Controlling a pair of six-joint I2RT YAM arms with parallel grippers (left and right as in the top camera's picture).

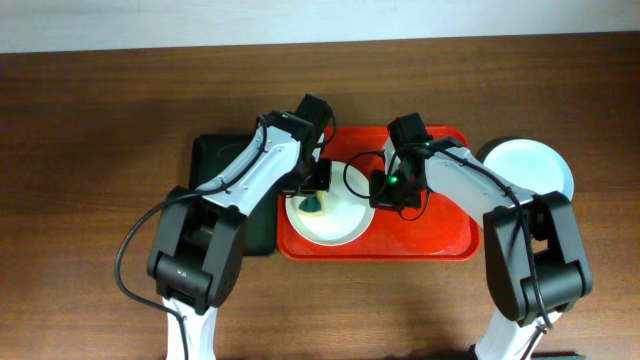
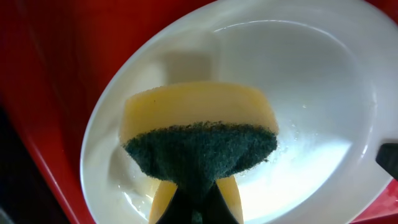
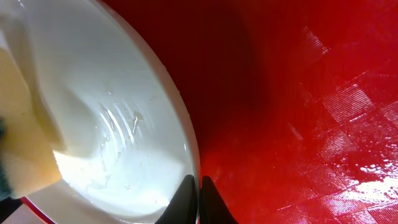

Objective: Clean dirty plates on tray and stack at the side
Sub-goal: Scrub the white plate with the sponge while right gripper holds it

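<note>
Our left claw (image 2: 196, 208) is clamped on a yellow-and-green sponge (image 2: 199, 124) over the white plate (image 2: 311, 87). Right claw (image 3: 199, 198) is closed on its rim, steadying it on the red tray (image 3: 298, 124). Both arms bend inward. We judge the scrubbing midway; a pale plate (image 1: 527, 165) sits aside on the bench (image 1: 100, 150).
</note>
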